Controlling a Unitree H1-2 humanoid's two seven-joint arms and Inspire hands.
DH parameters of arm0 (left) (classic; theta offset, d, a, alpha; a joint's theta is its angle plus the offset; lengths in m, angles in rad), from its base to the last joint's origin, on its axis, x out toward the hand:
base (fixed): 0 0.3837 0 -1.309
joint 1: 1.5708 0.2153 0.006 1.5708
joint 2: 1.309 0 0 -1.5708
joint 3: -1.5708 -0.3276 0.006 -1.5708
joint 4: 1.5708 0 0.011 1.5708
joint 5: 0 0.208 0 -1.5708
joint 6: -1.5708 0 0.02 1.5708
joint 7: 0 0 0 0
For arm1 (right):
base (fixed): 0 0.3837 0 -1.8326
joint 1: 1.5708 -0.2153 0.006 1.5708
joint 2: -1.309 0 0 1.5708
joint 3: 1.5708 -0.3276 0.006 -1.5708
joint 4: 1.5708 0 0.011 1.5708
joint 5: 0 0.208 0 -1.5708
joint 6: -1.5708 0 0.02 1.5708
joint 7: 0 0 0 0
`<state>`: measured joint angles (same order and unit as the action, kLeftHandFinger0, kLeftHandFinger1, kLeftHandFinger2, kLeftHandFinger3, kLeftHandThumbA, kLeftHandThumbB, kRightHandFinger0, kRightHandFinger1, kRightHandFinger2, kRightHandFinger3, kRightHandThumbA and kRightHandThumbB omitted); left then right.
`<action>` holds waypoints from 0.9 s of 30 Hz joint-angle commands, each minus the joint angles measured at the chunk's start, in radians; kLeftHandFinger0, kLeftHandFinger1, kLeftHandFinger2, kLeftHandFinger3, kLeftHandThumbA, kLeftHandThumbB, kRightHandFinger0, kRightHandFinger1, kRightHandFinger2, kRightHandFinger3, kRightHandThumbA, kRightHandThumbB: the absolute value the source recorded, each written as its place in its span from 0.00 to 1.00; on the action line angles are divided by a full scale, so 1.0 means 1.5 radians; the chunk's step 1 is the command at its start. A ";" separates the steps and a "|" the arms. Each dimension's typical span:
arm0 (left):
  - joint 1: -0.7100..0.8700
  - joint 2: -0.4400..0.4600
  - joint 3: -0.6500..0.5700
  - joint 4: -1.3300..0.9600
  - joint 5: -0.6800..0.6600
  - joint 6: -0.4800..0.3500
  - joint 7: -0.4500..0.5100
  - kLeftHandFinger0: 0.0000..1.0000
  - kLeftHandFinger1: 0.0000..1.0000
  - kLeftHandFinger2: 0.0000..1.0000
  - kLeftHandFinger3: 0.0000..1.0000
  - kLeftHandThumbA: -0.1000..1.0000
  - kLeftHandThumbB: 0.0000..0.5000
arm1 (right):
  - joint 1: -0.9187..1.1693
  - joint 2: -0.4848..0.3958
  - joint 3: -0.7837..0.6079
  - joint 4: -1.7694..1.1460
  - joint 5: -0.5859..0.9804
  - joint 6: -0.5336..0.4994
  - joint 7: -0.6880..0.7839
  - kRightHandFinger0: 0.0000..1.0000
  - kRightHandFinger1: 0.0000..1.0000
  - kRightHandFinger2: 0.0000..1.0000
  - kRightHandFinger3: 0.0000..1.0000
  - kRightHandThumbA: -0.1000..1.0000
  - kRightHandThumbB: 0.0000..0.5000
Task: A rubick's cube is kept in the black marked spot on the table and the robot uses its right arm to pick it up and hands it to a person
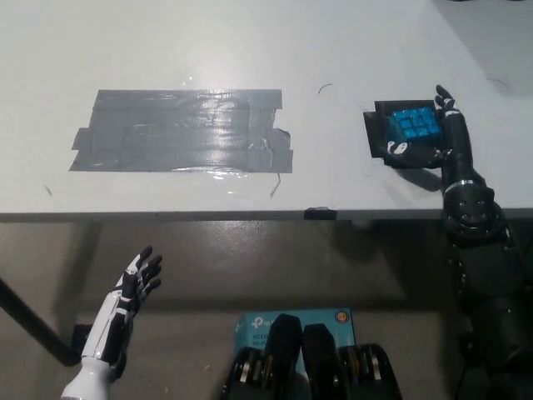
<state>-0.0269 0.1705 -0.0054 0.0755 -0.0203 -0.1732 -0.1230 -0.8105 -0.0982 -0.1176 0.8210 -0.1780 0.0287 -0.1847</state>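
Observation:
The Rubik's cube (pixel 414 125), blue face up, sits on the black marked spot (pixel 375 133) at the table's right. My black right hand (pixel 445 137) cups it from the right. Its fingers (pixel 445 104) stretch along the cube's right side and its thumb (pixel 400 148) lies across the near side. The fingers are not curled round the cube, which rests on the spot. My white left hand (pixel 133 287) hangs open below the table edge at lower left, fingers spread.
A wide patch of grey tape (pixel 183 131) covers the table's middle left. The table's near edge (pixel 250 215) runs across the picture, with floor below it. A blue box (pixel 291 321) lies on the floor at bottom middle.

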 commanded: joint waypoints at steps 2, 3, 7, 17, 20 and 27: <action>-0.013 0.004 0.000 -0.021 0.003 -0.011 -0.003 1.00 1.00 1.00 1.00 1.00 0.45 | -0.058 -0.006 0.009 0.026 0.019 -0.025 0.000 1.00 1.00 1.00 1.00 1.00 1.00; -0.012 0.003 0.000 -0.026 0.004 -0.008 -0.002 1.00 1.00 1.00 1.00 1.00 0.44 | -0.059 -0.008 0.008 0.033 0.021 -0.026 0.001 1.00 1.00 1.00 1.00 1.00 1.00; -0.011 0.002 0.001 -0.030 0.004 -0.003 0.000 1.00 1.00 1.00 1.00 1.00 0.45 | -0.066 -0.011 0.013 0.054 0.019 -0.022 -0.001 1.00 1.00 1.00 1.00 1.00 1.00; -0.016 0.003 0.001 -0.026 0.001 -0.003 -0.002 1.00 1.00 1.00 1.00 1.00 0.43 | -0.084 -0.016 0.011 0.114 0.036 -0.027 0.003 1.00 1.00 1.00 1.00 1.00 0.96; -0.017 0.003 0.001 -0.026 0.005 -0.005 0.000 1.00 1.00 1.00 1.00 1.00 0.45 | -0.093 -0.012 0.008 0.135 0.045 -0.023 0.008 1.00 1.00 1.00 1.00 1.00 0.87; -0.021 0.004 0.001 -0.028 0.002 0.002 -0.003 1.00 1.00 1.00 1.00 1.00 0.45 | -0.113 -0.011 0.011 0.179 0.054 -0.034 0.014 1.00 1.00 1.00 1.00 1.00 0.85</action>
<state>-0.0421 0.1705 -0.0048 0.0677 -0.0189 -0.1698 -0.1229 -0.9290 -0.1135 -0.1059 1.0549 -0.1272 -0.0117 -0.1833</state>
